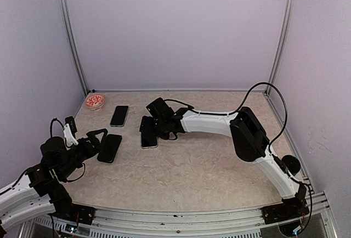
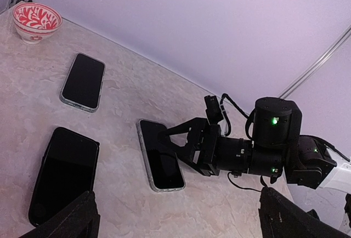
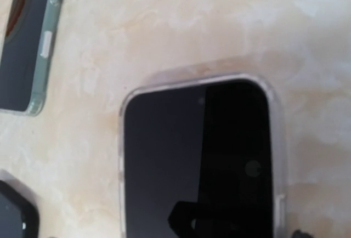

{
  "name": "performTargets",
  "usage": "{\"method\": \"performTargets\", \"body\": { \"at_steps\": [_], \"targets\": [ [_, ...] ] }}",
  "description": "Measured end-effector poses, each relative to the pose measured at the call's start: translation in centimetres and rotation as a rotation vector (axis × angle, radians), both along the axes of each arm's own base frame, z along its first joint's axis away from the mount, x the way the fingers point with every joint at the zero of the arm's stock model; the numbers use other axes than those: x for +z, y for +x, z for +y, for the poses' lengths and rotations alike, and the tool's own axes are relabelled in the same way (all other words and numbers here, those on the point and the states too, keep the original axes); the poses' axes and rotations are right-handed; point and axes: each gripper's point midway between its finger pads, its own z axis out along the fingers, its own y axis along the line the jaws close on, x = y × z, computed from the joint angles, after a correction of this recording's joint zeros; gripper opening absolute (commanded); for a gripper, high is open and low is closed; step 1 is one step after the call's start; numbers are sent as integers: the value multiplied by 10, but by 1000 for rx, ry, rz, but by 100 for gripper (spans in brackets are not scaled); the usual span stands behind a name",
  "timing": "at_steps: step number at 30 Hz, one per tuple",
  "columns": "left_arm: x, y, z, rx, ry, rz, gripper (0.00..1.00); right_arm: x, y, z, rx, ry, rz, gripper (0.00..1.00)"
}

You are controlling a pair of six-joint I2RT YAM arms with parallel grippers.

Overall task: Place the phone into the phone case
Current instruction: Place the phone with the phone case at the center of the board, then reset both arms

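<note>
A beige marbled table (image 1: pixel 208 166) fills the floor of a white-walled enclosure. The white right arm (image 1: pixel 214 122) reaches from the near right corner across to the middle of the table, and the left arm (image 1: pixel 22 197) is at the near left corner. The right gripper (image 2: pixel 171 143) sits low over the inner end of the middle phone (image 3: pixel 197 166), its two black fingers spread apart above the dark screen and gripping nothing. The left gripper (image 1: pixel 100 142) is spread wide and empty; in the left wrist view its fingertips (image 2: pixel 71 219) sit at the two bottom corners with bare table between them. It hangs well above the table, beside a black phone (image 2: pixel 64 175) that lies flat, screen up, to the left of the middle phone. The middle phone lies flat and screen up near the table's centre, already seated in a clear phone case (image 3: pixel 274 139) whose translucent rim shows around its top corners and along both sides. A third phone in a pale green case (image 2: pixel 83 81) lies farther back and to the left, apart from the other two. A small red-and-white patterned bowl (image 2: pixel 37 21) stands in the far left corner, beyond that phone.
</note>
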Motion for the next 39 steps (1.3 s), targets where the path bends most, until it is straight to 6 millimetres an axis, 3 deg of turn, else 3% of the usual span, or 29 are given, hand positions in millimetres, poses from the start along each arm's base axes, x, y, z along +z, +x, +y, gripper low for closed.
{"method": "performTargets", "body": {
  "at_steps": [12,22,31,39],
  "targets": [
    [-5,-2,2,2,7,17,99,2,-5,6,18,65,-7,99],
    [-7,-1,1,4,3,28,99,2,-19,-4,39,50,-4,100],
    [-18,1,0,6,36,64,99,5,-43,-54,57,-83,-56,100],
    [-13,9,-2,29,77,76,99,50,-40,-100,82,-136,-197,100]
  ]
}}
